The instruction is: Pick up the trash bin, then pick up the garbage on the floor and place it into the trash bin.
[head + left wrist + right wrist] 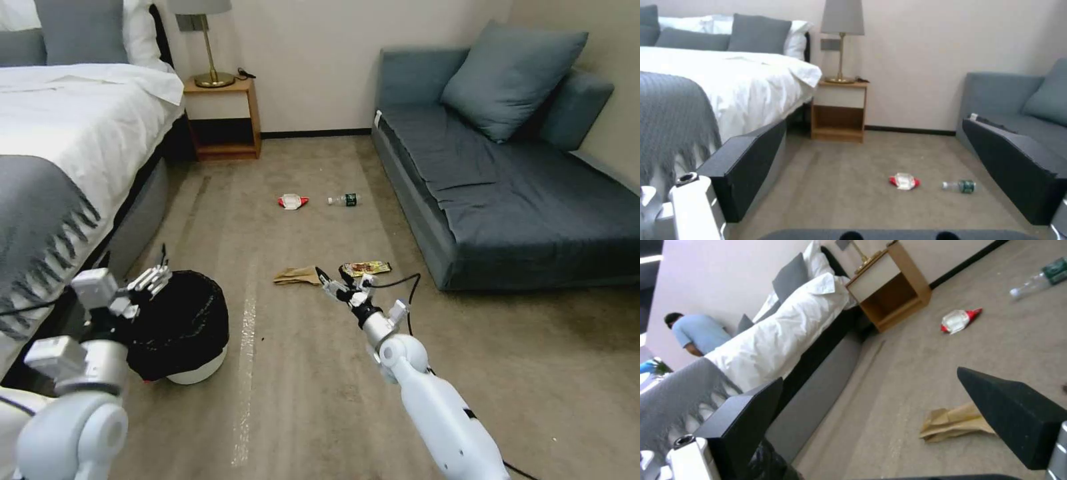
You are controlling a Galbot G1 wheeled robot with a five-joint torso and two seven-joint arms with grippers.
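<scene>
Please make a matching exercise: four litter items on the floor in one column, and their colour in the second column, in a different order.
Items:
1. paper scrap
2. snack wrapper
3. packet
4. bottle

Colours:
A. clear with a green label
B. tan
C. red and white
D. gold

Pairs: 1-B, 2-D, 3-C, 4-A

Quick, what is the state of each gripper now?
Left gripper: at the bin rim; open, empty.
Right gripper: open, empty, over the paper scrap.
</scene>
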